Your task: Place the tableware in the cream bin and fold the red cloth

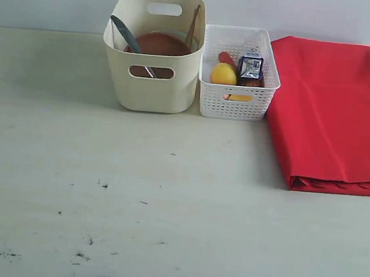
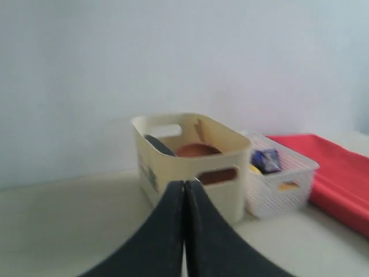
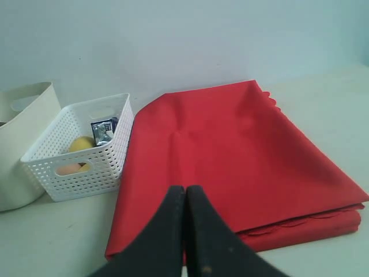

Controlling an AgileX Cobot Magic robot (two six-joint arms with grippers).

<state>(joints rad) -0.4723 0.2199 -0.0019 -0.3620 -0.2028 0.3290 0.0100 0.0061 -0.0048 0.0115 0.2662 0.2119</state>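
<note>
The cream bin (image 1: 151, 85) stands at the back of the table and holds tableware: a reddish-brown plate (image 1: 160, 44), a silver knife (image 1: 124, 34) leaning on its left wall and wooden chopsticks (image 1: 193, 25) at its right wall. The left wrist view shows the same cream bin (image 2: 187, 158) and plate (image 2: 196, 150). The red cloth (image 1: 333, 111) lies folded in layers at the right, scalloped edges at its near side; it is the red cloth (image 3: 230, 167) in the right wrist view. My left gripper (image 2: 184, 183) is shut and empty, back from the bin. My right gripper (image 3: 185, 189) is shut and empty, back from the cloth.
A white perforated basket (image 1: 236, 101) sits between the bin and the cloth, holding a lemon (image 1: 223, 74), a blue-white milk carton (image 1: 250, 66) and other food. Dark specks mark the pale table (image 1: 100, 189) at the front left. Neither arm shows in the exterior view.
</note>
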